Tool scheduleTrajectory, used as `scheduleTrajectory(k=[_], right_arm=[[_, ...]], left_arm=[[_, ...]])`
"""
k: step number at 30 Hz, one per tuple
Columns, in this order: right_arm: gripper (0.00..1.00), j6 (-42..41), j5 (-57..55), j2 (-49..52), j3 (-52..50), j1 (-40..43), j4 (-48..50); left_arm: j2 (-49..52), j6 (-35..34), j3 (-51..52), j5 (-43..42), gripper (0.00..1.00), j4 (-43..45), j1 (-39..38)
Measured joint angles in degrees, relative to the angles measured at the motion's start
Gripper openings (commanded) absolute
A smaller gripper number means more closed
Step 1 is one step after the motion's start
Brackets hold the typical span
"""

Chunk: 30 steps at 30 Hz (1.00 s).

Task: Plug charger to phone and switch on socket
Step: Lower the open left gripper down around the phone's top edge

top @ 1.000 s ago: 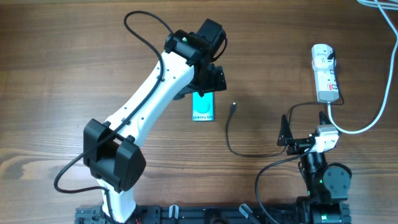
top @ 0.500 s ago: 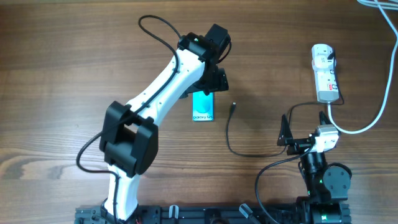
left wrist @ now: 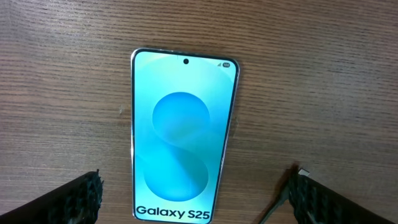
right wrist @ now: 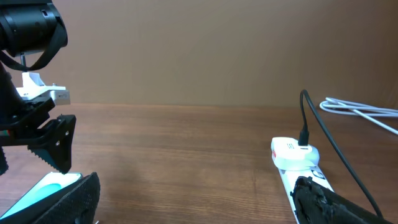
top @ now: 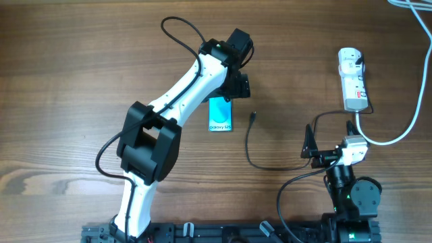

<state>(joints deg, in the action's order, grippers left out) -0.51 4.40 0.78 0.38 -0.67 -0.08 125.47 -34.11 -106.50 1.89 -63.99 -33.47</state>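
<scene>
The phone (top: pixel 220 117) lies flat on the wooden table, teal screen up, and fills the middle of the left wrist view (left wrist: pixel 183 134). My left gripper (top: pixel 233 88) hovers over the phone's far end, open and empty, with its fingers (left wrist: pixel 196 186) either side of that end. The charger (top: pixel 248 145) is a thin black cable curling right of the phone, its tip (left wrist: pixel 303 172) beside my right finger. The socket (top: pixel 352 79) lies at the far right with a black plug in it (right wrist: pixel 297 154). My right gripper (top: pixel 329 140) is open and empty near its base (right wrist: pixel 193 196).
A thick white lead (top: pixel 412 115) loops from the socket to the table's right edge and top right corner. The left arm's white links (top: pixel 175 108) stretch diagonally across the middle left. The arms' mounting rail (top: pixel 223 233) runs along the front edge.
The left arm's elbow has swung right and forward, and its gripper has shifted slightly right above the phone's far end. The phone, charger, socket and right arm have not moved.
</scene>
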Motion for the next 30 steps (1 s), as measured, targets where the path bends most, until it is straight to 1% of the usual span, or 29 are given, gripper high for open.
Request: scheduleTrajectory(k=[10,17,30], right_arm=[[1.00,0.00,0.00,0.00,0.00,0.00,0.00],[1.00,0.02,0.00,0.00,0.00,0.00,0.00],[1.00,0.00,0.00,0.00,0.00,0.00,0.00]], left_arm=[[0.00,0.48,0.00,0.00,1.00,0.46,0.00],[0.00,3.85,0.00,0.02,1.00,1.29,0.00],[0.00,4.52,0.00,0.02,1.00,1.49,0.00]])
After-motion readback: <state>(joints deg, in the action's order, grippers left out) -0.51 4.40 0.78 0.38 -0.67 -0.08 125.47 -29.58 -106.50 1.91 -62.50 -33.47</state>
